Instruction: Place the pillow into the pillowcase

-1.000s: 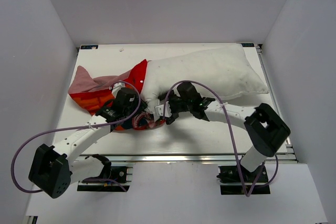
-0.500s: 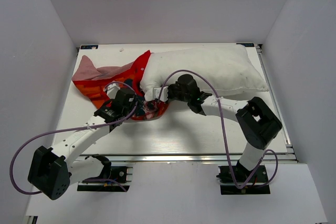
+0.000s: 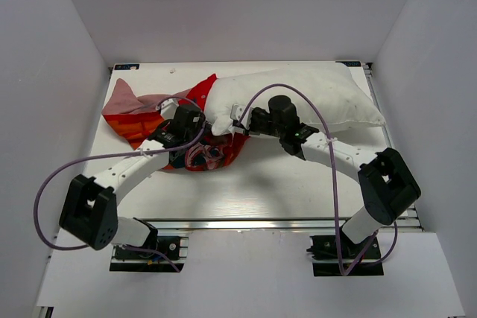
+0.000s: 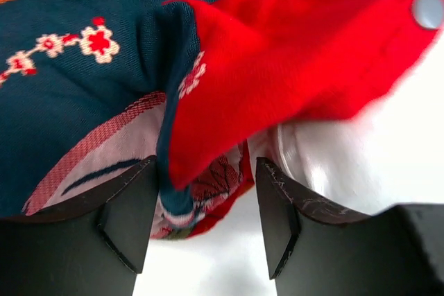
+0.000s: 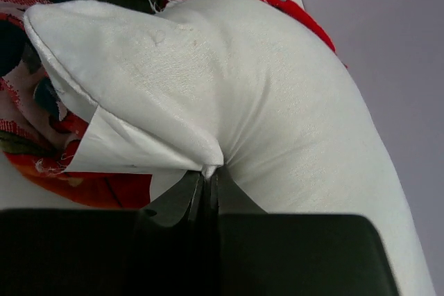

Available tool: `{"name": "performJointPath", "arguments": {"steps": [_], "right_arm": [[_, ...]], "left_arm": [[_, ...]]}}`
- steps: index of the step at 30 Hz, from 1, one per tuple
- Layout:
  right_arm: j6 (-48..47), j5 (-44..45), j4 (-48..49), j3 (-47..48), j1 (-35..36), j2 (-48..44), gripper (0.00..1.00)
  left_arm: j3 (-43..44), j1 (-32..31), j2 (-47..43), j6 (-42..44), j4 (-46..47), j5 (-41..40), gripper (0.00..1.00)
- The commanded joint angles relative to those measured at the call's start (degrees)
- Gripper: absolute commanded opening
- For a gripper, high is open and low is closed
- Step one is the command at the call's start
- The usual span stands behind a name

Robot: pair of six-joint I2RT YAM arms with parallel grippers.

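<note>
While the right gripper is clenched tight on a small fold of the pillow close to its left corner, the pillow itself lies across the far right of the table. Its left end rests at the mouth of the pillowcase, with red cloth behind and in front of it. The left gripper has its jaws apart around a hanging fold of the pillowcase's edge; whether it clamps that fold cannot be told. The rest of the pillowcase lies crumpled at far left, pink lining up.
</note>
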Motion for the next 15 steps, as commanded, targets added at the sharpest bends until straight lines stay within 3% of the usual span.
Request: {"name": "performJointPath", "arguments": {"steps": [1,10,15], "right_arm": [[2.92,-0.81,2.22,3.35,-0.85,-1.84,0.0],[5.47,1.55,1.17,7.74,-2.35,1.67,0.0],[4.68,2.35,0.99,9.24,-2.44,4.13,0.0]], "left_arm": [[2.64,0.27,2.19,1.4,2.64,1.28,0.67],[1.86,0.36,5.02,1.4,-0.78,-0.03,0.58],[-1.13,1.24,5.1,1.49,-0.78,0.14,0.39]]}}
